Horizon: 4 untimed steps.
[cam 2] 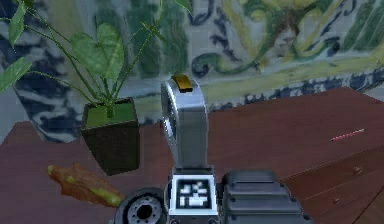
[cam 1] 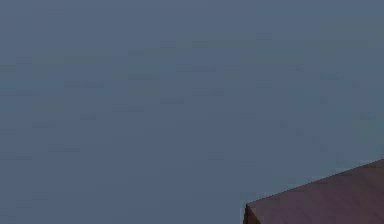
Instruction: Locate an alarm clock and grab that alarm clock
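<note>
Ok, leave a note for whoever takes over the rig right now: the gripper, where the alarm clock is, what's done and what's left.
Gripper: low at the arm side view's bottom edge, left of the white marker square. I cannot tell whether it holds anything.
Likely alarm clock: a silver-grey rounded thing with an orange top, just above the marker, at the red-brown table. Whether the gripper touches it cannot be told.
Nearby: potted plant to its left, orange-brown thing lying on the table.
Done: the clock seems found, with the arm at it.
Left: confirm the grasp and lift it clear.
</note>
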Tool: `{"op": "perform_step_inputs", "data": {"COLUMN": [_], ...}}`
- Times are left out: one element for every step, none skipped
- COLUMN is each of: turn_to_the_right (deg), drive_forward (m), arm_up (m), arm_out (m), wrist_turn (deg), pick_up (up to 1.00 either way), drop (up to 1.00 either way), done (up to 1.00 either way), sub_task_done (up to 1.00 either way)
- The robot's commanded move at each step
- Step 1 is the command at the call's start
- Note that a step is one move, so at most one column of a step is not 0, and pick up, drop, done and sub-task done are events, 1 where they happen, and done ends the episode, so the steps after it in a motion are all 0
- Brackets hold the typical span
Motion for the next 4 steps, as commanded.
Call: {"op": "perform_step_inputs", "data": {"turn_to_the_right": [0.0, 0.0, 0.0, 0.0], "drive_forward": [0.0, 0.0, 0.0, 0.0], "arm_up": [0.0, 0.0, 0.0, 0.0], "arm_out": [0.12, 0.0, 0.0, 0.0], "wrist_turn": [0.0, 45.0, 45.0, 45.0], "pick_up": [0.0, 0.0, 0.0, 0.0], "drop": [0.0, 0.0, 0.0, 0.0], "done": [0.0, 0.0, 0.0, 0.0], "sub_task_done": [0.0, 0.0, 0.0, 0.0]}}
